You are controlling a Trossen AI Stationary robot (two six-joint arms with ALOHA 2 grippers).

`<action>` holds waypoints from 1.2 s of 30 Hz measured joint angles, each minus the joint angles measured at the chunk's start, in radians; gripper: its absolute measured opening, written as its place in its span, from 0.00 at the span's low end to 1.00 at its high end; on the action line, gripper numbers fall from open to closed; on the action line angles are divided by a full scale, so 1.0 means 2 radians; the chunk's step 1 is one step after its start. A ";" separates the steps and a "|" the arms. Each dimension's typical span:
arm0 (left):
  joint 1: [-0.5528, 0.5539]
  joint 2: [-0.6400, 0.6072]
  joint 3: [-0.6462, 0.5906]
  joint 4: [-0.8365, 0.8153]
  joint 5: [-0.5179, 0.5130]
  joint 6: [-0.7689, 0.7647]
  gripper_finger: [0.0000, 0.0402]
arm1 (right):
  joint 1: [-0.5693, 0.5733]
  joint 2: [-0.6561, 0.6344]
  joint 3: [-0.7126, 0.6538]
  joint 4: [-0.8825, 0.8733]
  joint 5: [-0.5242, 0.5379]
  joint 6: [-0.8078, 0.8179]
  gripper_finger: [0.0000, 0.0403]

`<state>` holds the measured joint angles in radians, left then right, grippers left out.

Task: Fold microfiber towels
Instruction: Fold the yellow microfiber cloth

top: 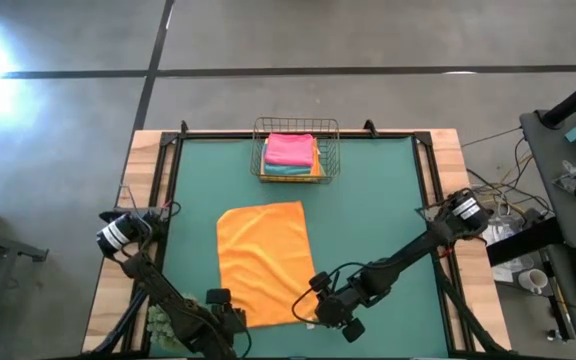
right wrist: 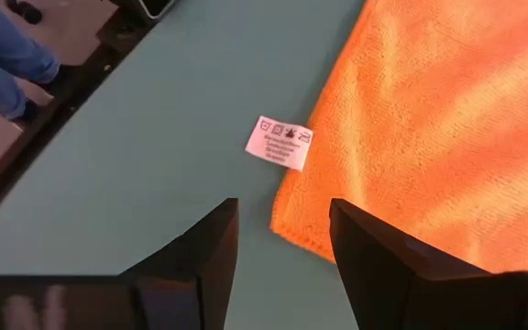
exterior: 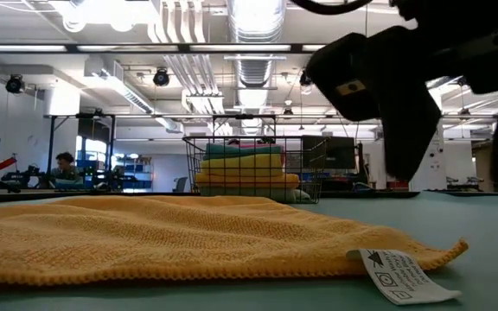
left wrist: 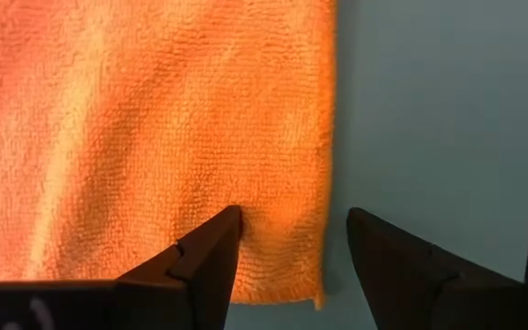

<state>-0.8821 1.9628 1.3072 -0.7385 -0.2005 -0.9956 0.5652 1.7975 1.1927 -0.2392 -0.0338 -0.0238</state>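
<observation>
Lying flat mid-desk, the orange towel (top: 264,260) is spreading toward 6 o'clock, its white care tag (right wrist: 279,142) at the 5 o'clock corner. The right claw (top: 330,312) is hovering there, fingers apart; the left claw (top: 230,320), fingers apart, is straddling the 7 o'clock corner. Folded towels (top: 290,153) are filling the wire basket (top: 332,150) at 12 o'clock.

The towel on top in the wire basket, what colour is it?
Pink, clearest in the high view.

I'm working in a big open robotics lab: bare silver ceiling ducts (exterior: 258,22), strip lights, far equipment benches, a seated person (exterior: 64,164), polished grey concrete floor (top: 368,35).
</observation>
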 joint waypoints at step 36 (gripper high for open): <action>0.012 -0.006 -0.004 0.004 -0.008 -0.009 0.02 | -0.032 0.035 -0.016 0.052 0.005 0.007 0.41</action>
<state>-0.8581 1.9514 1.3001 -0.7311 -0.2173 -1.0143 0.5015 1.8679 1.1603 -0.1349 -0.0235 -0.0100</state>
